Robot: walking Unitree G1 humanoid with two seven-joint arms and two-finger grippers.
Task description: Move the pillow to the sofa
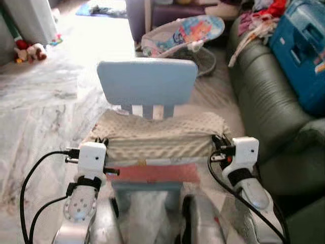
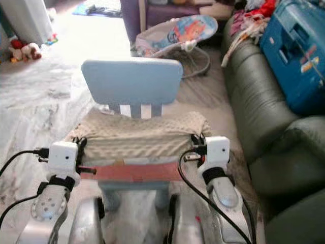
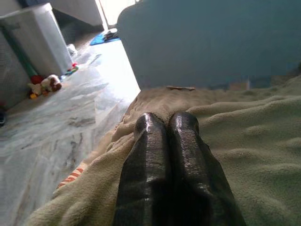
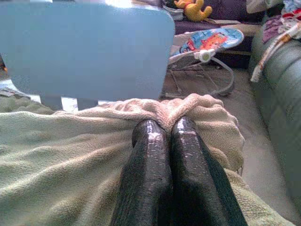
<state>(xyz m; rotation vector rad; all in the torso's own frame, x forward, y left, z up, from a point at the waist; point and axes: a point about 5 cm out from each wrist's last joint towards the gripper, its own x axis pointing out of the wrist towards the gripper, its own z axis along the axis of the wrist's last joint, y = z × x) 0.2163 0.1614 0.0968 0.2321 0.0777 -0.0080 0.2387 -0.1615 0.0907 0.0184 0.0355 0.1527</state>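
Chair back (image 1: 147, 83) blocks ahead — sofa (image 1: 264, 96) (cluttered by blue case (image 1: 302, 48)) crowds the right.

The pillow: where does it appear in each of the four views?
Left eye view: pillow at centre, held above the blue chair.
Right eye view: centre, slightly left.
Left wrist view: across the foreground, under the left gripper.
Right wrist view: foreground, bunched at the right gripper.
Shared landmark: the chair's backrest.

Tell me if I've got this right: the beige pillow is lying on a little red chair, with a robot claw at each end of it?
Not quite: the chair is light blue, as the left eye view shows. The beige pillow is held above it, with the left claw and right claw at its ends.
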